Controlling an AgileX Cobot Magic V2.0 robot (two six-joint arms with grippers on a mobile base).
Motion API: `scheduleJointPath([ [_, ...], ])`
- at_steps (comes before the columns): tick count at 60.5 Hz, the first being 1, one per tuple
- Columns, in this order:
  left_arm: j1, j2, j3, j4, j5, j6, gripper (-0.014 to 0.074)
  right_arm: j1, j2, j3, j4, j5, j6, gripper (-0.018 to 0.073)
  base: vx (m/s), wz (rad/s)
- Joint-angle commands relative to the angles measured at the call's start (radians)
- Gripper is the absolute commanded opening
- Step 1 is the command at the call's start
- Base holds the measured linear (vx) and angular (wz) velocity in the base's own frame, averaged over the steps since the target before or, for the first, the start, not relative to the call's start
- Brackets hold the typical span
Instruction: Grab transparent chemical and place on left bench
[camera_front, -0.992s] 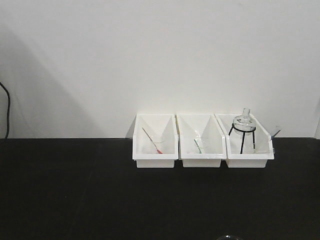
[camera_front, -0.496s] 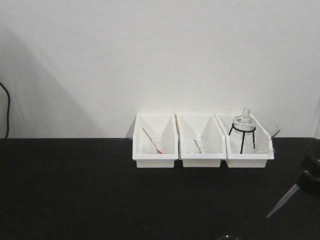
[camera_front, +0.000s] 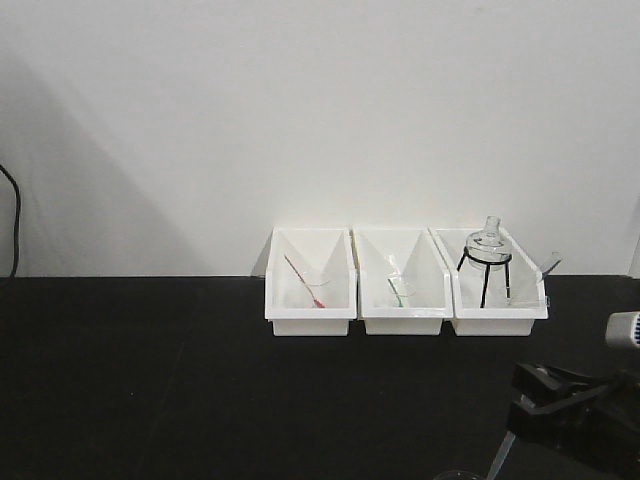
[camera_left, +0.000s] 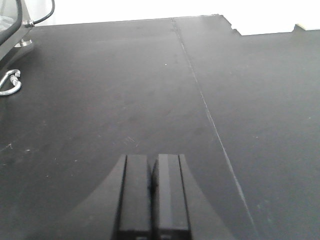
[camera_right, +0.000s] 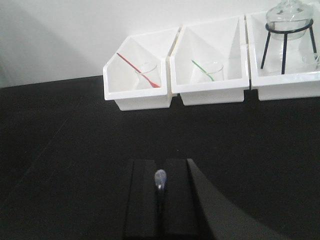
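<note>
**Right jaws pinch a clear pipette above the black table**

The right gripper (camera_right: 160, 192) shows its two black jaws pressed together on a thin clear pipette (camera_right: 160, 178). The pipette's rounded bulb end pokes up out of the seam between the jaws in the right wrist view. In the front view the same gripper (camera_front: 520, 400) sits at the lower right, and the pipette's slim tip (camera_front: 500, 458) slants down and to the left below the jaws, over the table (camera_front: 150, 380).

Ahead of the right jaws, against the white wall (camera_front: 300, 120), stand three white bins side by side. The left bin (camera_right: 137, 75) holds a small beaker with a red rod. The middle bin (camera_right: 210, 62) holds a beaker with a green rod. The right bin (camera_right: 285, 55) holds a glass flask (camera_right: 289, 15) on a black tripod (camera_right: 287, 42). The bins lie well apart from the jaws.

The left gripper (camera_left: 151, 192) has its jaws clenched together with nothing between them. It hangs over bare table, with a seam (camera_left: 205, 105) in the surface running ahead and just right of the jaws. A metal hook (camera_left: 10, 82) lies far off to their left.
</note>
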Motion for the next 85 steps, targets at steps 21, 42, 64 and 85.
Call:
scheduleJointPath([
  [21,-0.002,-0.019,0.016,-0.001,-0.078,-0.008,-0.0003,0.003,0.232,-0.028,-0.085,-0.296,-0.006,0.0069,0.0,0.0],
  [42,-0.002,-0.019,0.016,-0.001,-0.078,-0.008,-0.0003,0.002,0.253,-0.028,-0.101,-0.339,-0.014,0.0457,0.0,0.0],
  [64,-0.002,-0.019,0.016,-0.001,-0.078,-0.008,-0.0003,0.001,0.134,-0.096,-0.099,-0.147,-0.233,0.0456,0.0,0.0],
  [85,-0.002,-0.019,0.016,-0.001,-0.078,-0.008,-0.0003,0.001,-0.184,-0.157,-0.089,0.283,-0.203,-0.0013,0.0,0.0],
])
